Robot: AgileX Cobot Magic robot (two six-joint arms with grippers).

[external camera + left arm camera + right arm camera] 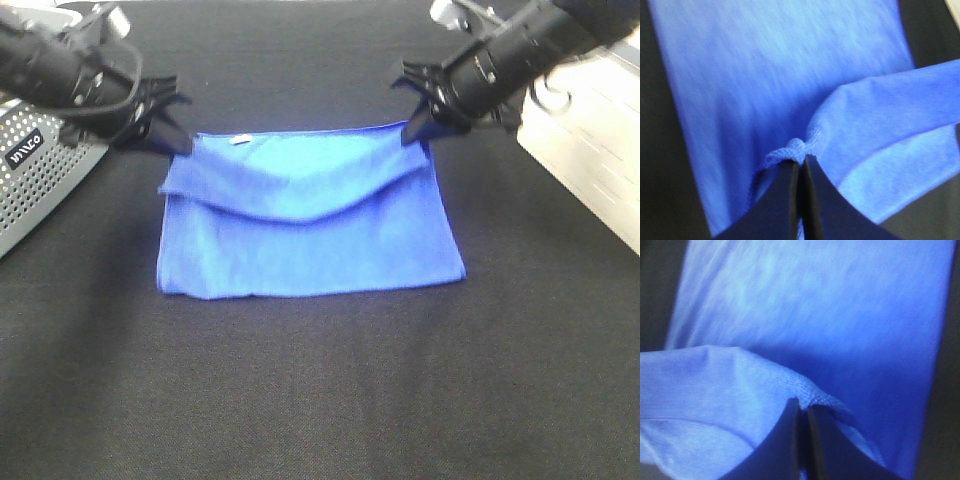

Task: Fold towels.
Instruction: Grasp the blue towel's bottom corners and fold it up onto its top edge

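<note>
A blue towel lies on the black table, its far edge lifted and draped forward in a sagging fold. My left gripper is shut on the towel's far left corner. My right gripper is shut on the far right corner. In the left wrist view the black fingertips pinch a bunched corner of the towel. In the right wrist view the fingertips pinch the hemmed corner of the towel above the flat layer.
A grey perforated metal case stands at the left edge of the table. A white box stands at the right. The black tablecloth stretches in front of the towel.
</note>
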